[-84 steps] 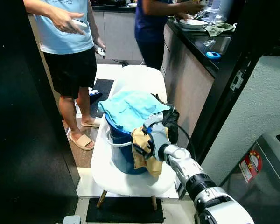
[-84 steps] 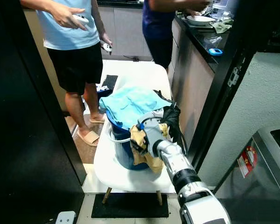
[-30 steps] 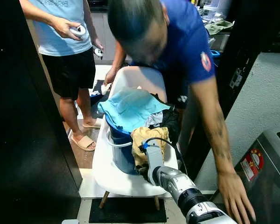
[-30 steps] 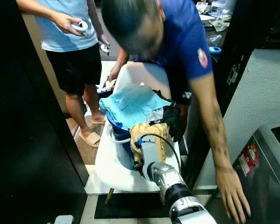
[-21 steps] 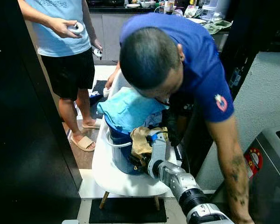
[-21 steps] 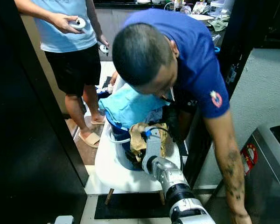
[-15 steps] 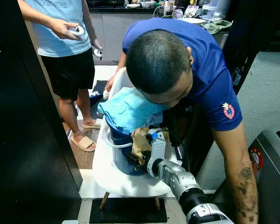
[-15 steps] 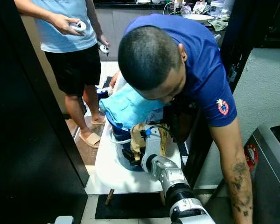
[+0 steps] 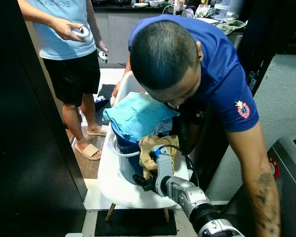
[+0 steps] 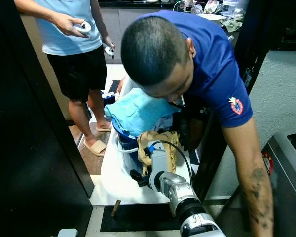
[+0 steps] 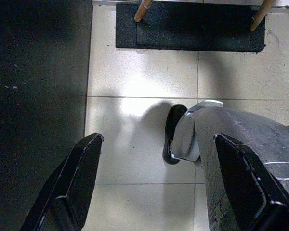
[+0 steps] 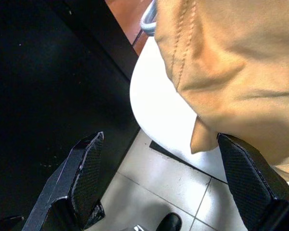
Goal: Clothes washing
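Right wrist view: right gripper (image 12: 159,187) stands with fingers spread, empty, one finger (image 12: 243,175) just beside the hanging hem of the tan cotton garment (image 12: 231,72). Garment drapes over the rim of the blue plastic bucket (image 9: 128,158) on the white moulded chair (image 9: 108,173). Judged soft, light, limp; best pinched at a bunched fold below the rim. Left gripper (image 11: 154,187) hangs idle, fingers apart.

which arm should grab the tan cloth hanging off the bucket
Right. The right gripper is open beside the tan cloth on the bucket; the left gripper hangs over the floor.
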### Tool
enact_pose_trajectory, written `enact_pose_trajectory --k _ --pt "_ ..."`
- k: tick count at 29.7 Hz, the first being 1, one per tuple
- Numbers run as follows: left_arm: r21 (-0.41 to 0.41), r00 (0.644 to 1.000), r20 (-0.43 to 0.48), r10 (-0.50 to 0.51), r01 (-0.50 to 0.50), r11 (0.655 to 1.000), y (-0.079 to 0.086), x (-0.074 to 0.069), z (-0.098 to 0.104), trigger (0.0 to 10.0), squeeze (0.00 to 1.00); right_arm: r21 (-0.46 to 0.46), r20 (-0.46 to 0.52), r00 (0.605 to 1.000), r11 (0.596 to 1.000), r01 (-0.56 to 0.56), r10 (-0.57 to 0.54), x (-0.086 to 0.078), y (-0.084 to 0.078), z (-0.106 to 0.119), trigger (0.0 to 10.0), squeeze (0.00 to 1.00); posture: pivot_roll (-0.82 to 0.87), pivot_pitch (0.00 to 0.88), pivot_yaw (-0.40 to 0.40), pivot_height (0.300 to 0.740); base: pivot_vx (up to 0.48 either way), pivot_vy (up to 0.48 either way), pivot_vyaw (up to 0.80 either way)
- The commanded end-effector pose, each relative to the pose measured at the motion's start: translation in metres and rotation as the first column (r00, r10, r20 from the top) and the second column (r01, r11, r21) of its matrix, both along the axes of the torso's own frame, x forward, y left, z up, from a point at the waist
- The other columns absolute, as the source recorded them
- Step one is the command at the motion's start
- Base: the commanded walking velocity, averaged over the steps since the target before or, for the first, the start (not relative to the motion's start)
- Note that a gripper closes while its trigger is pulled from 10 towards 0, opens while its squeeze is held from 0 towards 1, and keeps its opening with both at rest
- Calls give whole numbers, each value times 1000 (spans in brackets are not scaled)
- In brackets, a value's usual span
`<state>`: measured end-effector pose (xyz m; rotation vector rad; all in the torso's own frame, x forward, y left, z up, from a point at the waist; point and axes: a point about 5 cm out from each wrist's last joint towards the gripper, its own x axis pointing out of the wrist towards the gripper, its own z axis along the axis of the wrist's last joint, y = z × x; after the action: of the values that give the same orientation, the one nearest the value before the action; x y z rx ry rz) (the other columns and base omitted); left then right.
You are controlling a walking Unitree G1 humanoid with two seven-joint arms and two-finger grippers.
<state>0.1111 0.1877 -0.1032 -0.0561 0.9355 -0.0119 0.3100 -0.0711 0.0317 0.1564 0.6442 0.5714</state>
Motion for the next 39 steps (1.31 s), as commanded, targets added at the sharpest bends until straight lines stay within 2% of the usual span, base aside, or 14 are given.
enact_pose_trajectory --k 1,9,17,19,20,22,24,28,31,32,33,34,35,39 --pt "-13 997 -72 -30 29 999 -4 -15 -6 10000 0 11 5 1000 1000 16 -16 4 1 5 10000 0 130 0 -20 740 0 0 0" --pt "-18 997 -73 -27 26 999 -5 -16 -6 10000 0 10 5 1000 1000 5 -5 3 2 6 10000 0 123 11 -19 740 0 0 0" --pt "-16 997 -72 -26 24 1000 -5 -14 -6 10000 0 88 54 998 996 22 -26 8 4 17 10000 0 120 14 -15 740 0 0 0" --pt "-16 997 -69 -30 29 999 -5 -13 -6 10000 0 149 79 995 988 46 -58 13 5 27 10000 0 122 16 -16 740 0 0 0" --pt "-16 997 -69 -30 29 999 -5 -13 -6 10000 0 149 79 995 988 46 -58 13 5 27 10000 0 122 16 -16 740 0 0 0" --pt "-15 997 -66 -27 26 1000 -5 -11 -5 10000 0 266 134 981 959 102 -141 23 3 46 10000 0 120 10 -15 740 0 0 0" --pt "-14 998 -64 -24 23 1000 -5 -11 -5 10000 0 337 178 965 933 127 -195 30 2 61 10000 0 119 6 -16 740 0 0 0" --pt "-15 998 -64 -25 24 1000 -5 -10 -5 10000 0 357 209 955 926 125 -210 33 2 70 10000 0 119 6 -16 740 0 0 0" --pt "-17 998 -63 -25 24 1000 -5 -10 -5 10000 0 329 216 957 937 113 -192 33 4 70 10000 0 120 6 -16 740 0 0 0" --pt "-18 998 -62 -24 23 1000 -5 -10 -5 10000 0 255 218 967 964 78 -136 30 7 66 10000 0 123 6 -17 740 0 0 0" --pt "-18 998 -62 -24 23 1000 -5 -10 -5 10000 0 255 218 967 964 78 -136 30 7 66 10000 0 123 6 -17 740 0 0 0" --pt "-19 998 -62 -22 21 1000 -5 -11 -5 10000 0 139 186 981 990 33 -59 24 10 54 10000 0 122 12 -17 740 0 0 0" --pt "-19 998 -64 -23 22 1000 -5 -12 -5 10000 0 50 123 992 999 1 -7 17 11 43 10000 0 122 14 -17 740 0 0 0" --pt "-18 997 -68 -23 22 1000 -5 -14 -6 10000 0 -17 53 999 1000 -7 8 9 10 31 10000 0 121 19 -17 740 0 0 0"
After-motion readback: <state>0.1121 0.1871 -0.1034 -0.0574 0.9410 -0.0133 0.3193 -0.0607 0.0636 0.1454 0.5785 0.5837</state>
